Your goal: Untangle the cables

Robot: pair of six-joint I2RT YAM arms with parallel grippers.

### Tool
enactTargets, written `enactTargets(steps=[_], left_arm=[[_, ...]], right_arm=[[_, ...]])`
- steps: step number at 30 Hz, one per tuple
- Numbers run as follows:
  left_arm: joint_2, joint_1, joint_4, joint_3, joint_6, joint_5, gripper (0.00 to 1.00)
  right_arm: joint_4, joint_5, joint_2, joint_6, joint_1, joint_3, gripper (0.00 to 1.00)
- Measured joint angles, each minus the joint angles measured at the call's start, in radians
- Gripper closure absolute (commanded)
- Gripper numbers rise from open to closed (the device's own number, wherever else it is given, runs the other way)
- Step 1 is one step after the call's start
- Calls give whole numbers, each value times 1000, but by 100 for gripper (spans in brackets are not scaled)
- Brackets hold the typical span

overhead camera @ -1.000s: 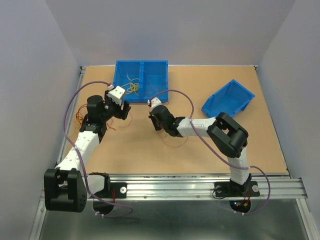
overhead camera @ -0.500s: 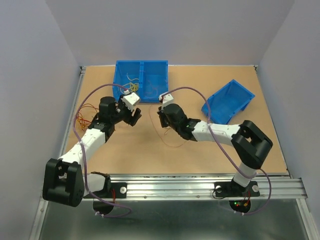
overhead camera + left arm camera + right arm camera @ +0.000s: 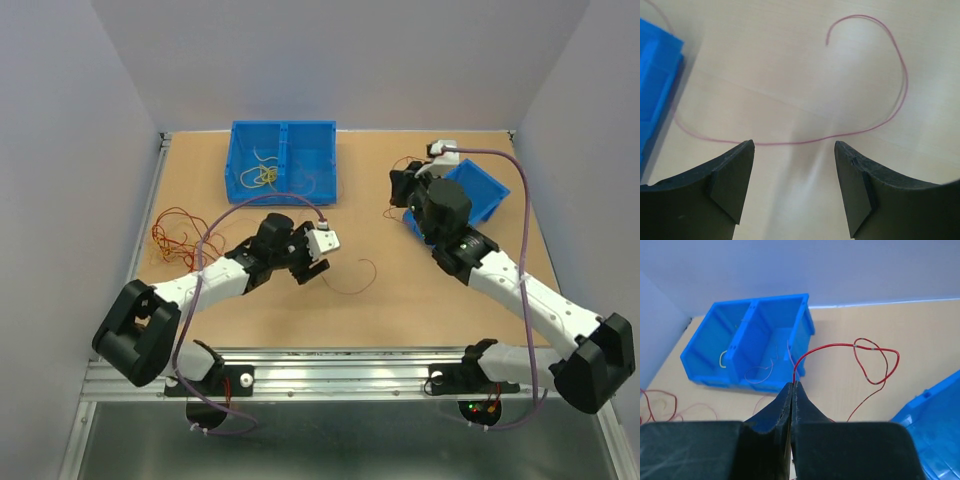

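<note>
Right gripper (image 3: 792,386): clenched on a red cable (image 3: 840,345), which rises from my fingertips and loops out above the table (image 3: 400,300), near the tilted blue bin (image 3: 480,190).

Left gripper (image 3: 794,146): spread wide, holding nothing, over a pink cable (image 3: 860,131) lying curved on the table.

Yellow cables (image 3: 262,175) lie in the left compartment of the divided bin (image 3: 283,150). A red-orange tangle (image 3: 175,235) lies near the table's left edge.
</note>
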Motion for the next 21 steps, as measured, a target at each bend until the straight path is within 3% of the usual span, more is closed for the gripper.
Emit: enactTargets(steps=[4, 7, 15, 21], left_arm=[[67, -63, -3, 0, 32, -21, 23], [103, -80, -10, 0, 66, -17, 13], [120, -144, -33, 0, 196, -16, 12], [193, -225, -51, 36, 221, -78, 12]], right_arm=[[-45, 37, -76, 17, -52, 0, 99], [-84, 60, -108, 36, -101, 0, 100], [-153, 22, -142, 108, -310, 0, 100], [-198, 18, -139, 132, -332, 18, 100]])
